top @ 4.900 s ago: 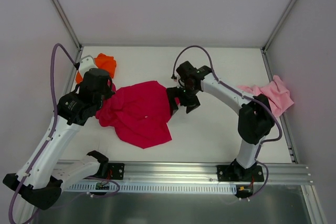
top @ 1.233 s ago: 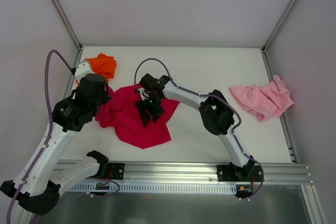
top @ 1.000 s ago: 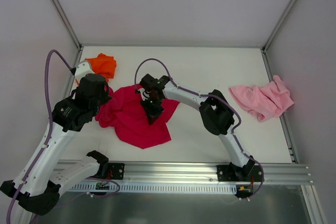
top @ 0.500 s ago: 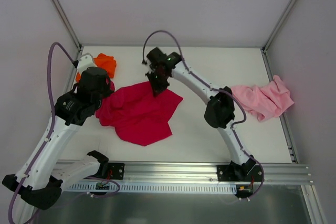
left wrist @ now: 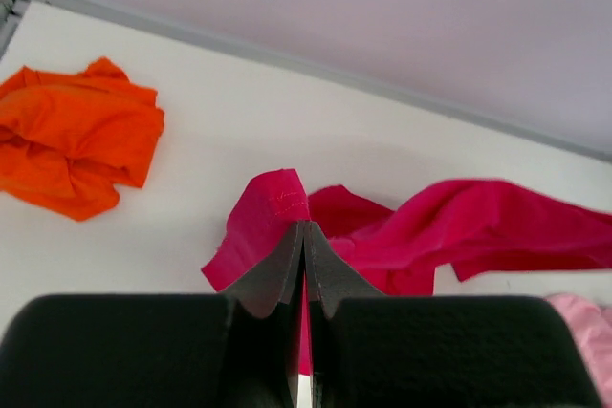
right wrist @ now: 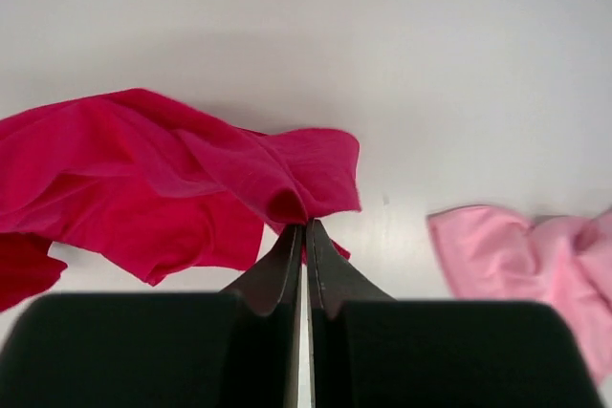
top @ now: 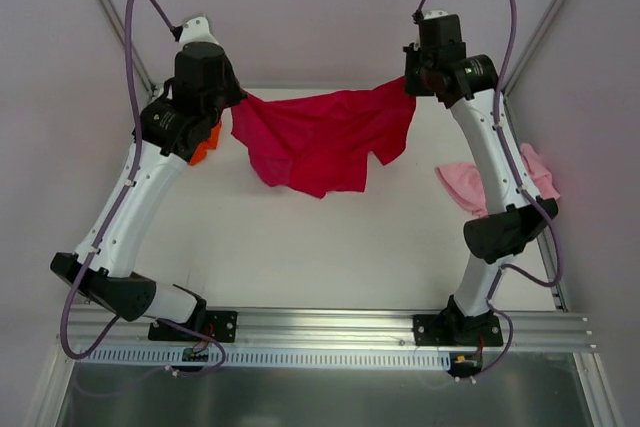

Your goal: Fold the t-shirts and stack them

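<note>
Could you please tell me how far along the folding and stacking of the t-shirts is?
Done: nothing looks folded or stacked yet. In hand: the crimson t-shirt hangs stretched between the left end effector and the right end effector, each shut on an edge. Left: folding it, then the orange t-shirt and the pink t-shirt, both crumpled apart on the table.

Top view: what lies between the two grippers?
The crimson t-shirt, stretched from left gripper to right gripper, both shut on it; top view shows it.
</note>
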### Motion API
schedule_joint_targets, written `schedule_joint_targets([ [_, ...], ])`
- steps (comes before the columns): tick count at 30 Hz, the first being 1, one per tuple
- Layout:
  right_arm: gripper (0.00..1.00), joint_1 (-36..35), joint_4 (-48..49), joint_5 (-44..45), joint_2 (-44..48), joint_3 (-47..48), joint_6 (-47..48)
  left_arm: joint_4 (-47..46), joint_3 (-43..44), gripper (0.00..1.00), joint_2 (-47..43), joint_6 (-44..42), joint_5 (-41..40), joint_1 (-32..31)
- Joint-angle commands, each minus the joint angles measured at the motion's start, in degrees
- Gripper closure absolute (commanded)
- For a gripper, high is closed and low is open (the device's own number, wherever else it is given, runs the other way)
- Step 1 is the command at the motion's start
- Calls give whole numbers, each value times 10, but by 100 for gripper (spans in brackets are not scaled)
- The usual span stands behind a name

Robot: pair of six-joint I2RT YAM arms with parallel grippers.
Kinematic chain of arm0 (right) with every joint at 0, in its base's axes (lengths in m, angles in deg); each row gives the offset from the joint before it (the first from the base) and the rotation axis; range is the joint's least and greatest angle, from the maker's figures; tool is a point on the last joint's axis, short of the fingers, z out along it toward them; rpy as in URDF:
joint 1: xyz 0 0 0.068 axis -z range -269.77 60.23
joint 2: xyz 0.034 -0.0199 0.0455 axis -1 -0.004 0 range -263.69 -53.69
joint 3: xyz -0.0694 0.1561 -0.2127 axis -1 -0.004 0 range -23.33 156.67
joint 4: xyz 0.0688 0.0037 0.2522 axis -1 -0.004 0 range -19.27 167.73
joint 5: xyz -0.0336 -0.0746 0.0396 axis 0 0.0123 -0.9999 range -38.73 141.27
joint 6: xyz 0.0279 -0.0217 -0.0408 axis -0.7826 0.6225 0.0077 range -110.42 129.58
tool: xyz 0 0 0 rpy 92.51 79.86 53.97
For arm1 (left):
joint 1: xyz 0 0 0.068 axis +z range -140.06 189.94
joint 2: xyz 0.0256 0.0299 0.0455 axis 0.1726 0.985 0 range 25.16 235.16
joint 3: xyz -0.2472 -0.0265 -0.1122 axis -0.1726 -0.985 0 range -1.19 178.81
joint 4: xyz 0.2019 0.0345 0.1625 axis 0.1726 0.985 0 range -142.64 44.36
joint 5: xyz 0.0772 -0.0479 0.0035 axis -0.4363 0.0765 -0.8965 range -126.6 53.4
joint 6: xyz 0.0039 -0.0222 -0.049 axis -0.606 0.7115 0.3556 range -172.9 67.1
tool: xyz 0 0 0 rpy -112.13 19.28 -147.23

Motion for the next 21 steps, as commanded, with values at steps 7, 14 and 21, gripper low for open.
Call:
schedule_joint_targets([
  [7,99,16,111,219,159,-111,122,-45,141,100,37,-41,13,49],
  [14,99,16,257,347,239,-252,166,-57,174,100,43,-30,-7,69],
  [21,99,28,342,394,284,-291,214,-78,225,100,39,-59,-23,71],
])
